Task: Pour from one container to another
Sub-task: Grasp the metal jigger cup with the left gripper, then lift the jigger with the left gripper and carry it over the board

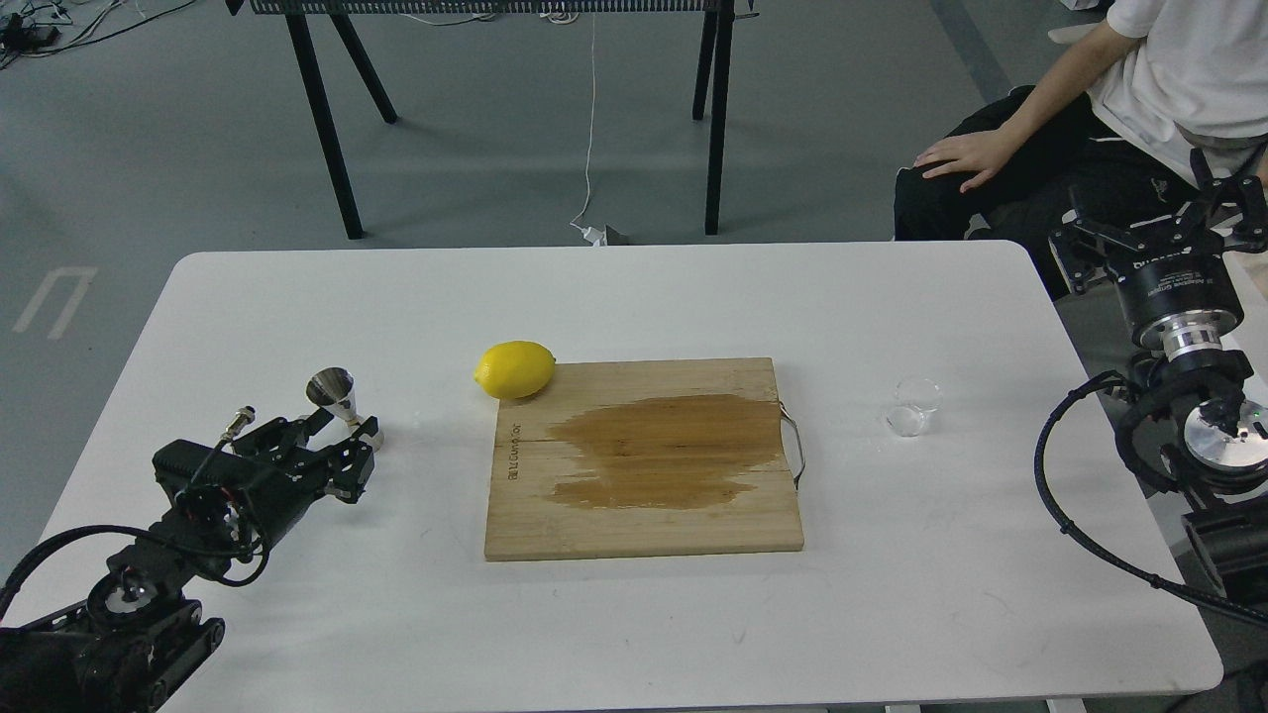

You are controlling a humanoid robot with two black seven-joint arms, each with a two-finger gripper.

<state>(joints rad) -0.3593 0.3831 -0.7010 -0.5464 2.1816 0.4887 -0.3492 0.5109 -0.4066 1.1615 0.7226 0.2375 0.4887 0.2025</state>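
— Where the left tool (342, 441) lies low on the white counter (634, 614), what sits at its tip?

— A jigger (337, 396): shiny steel, hourglass-shaped, upright. It stands right at the fingers; whether they clamp it or only flank it, I cannot tell.

— And the cup (913, 404)?

— Clear glass, short and round, far across from that tool, below and left of the right tool (1154, 223), well apart from it.

— That tool's state?

— Raised off the counter's edge, black fingers spread apart, nothing between them.

— Between the two?

— A rectangular wooden board (644, 525) with a dark wet patch and a wire handle (795, 446), and a smooth yellow lemon (514, 369) touching its far corner.
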